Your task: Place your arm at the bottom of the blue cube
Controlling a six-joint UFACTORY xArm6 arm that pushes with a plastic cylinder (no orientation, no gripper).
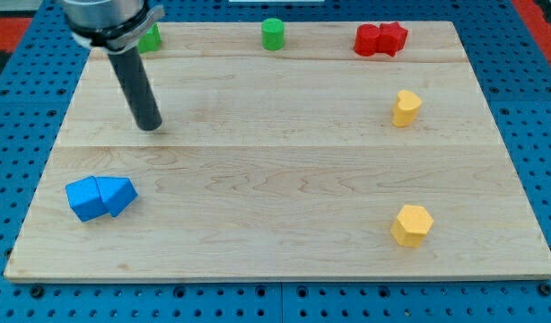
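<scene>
Risk sits in our path: our tip rests on the worktop at roughly 1 o'clock from the blue cube, which touches a second blue block. Heading straight toward 6 o'clock could knock the pair askew; we carry no hand

Blue cube, view's lower left, touching a second blue block

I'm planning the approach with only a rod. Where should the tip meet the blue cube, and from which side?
No grip is possible. Bring my tip round the view's left, down to the blue cube, at its flat lower face; another blue block touches its right side.
</scene>
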